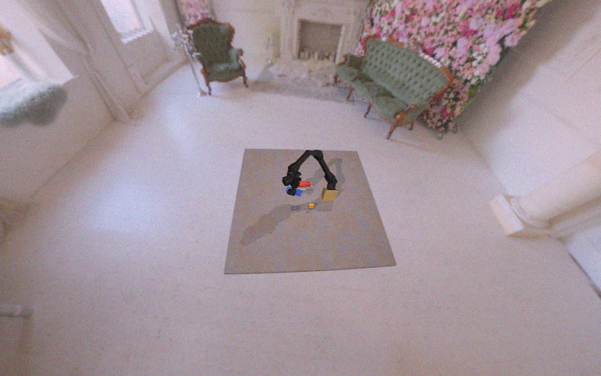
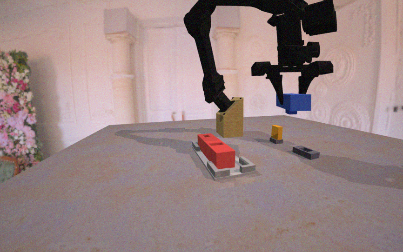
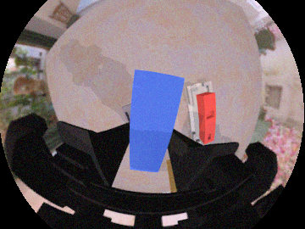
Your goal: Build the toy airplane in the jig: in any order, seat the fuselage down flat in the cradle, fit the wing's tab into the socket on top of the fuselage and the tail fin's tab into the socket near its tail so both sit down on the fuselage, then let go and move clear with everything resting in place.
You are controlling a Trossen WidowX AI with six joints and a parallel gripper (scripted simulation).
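Note:
The red fuselage (image 1: pixel 305 183) (image 2: pixel 225 157) (image 3: pixel 205 106) lies level, lengthwise in the grey jig (image 2: pixel 219 173) (image 3: pixel 192 92), both top sockets facing up and empty. My gripper (image 2: pixel 292 98) (image 3: pixel 151 127) is shut on the blue wing (image 1: pixel 299 193) (image 2: pixel 298 102) (image 3: pixel 154 110). It holds the wing roughly level in the air, tab down, well above the table and to the right of the fuselage in the exterior view. The orange tail fin (image 1: pixel 311 206) (image 2: pixel 276 132) stands upright in its small dark holder (image 2: pixel 276 141). The wing hides part of the wrist view.
A dark holder (image 1: pixel 295 207) (image 2: pixel 314 154) (image 3: pixel 125 114) with an empty slot sits on the table (image 1: pixel 310 248) (image 2: pixel 148 214) near the tail fin. The arm's wooden base block (image 1: pixel 329 195) (image 2: pixel 234 122) stands behind the jig and tail fin in the exterior view.

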